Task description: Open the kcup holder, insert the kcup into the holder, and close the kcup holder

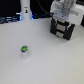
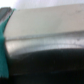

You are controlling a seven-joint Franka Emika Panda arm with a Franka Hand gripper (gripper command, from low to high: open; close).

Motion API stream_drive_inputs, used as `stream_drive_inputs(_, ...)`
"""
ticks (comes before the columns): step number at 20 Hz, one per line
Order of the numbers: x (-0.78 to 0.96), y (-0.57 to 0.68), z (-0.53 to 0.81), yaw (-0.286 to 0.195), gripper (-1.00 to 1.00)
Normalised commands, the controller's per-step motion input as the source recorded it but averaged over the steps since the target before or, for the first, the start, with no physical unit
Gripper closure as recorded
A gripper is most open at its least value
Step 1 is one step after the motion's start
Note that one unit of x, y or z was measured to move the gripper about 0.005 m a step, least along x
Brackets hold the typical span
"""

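white tabletop (image 1: pixel 45 62) carries everything, and the black kcup holder (image 1: pixel 62 29) stands at its far edge toward the exterior view's right corner. the gripper (image 1: pixel 64 14) sits directly over the holder's upper part, seemingly touching it; whether the jaws are spread or pressed together cannot be told, and the wrist view shows a blurred beige band and curved silvery rim above a dark area, with teal at the left, right against the camera. the kcup (image 1: pixel 24 50), green top up, rests well apart toward the near left of the tabletop, so the jaws are at the holder, not the cup, which suggests the opening step is in hand.
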Motion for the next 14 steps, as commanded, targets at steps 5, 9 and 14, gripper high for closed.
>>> stream_drive_inputs(5,0.92,-0.37,0.11,-0.091,1.00)
stream_drive_inputs(9,0.93,-0.34,0.16,-0.085,1.00)
stream_drive_inputs(14,0.92,-0.35,0.15,-0.089,1.00)
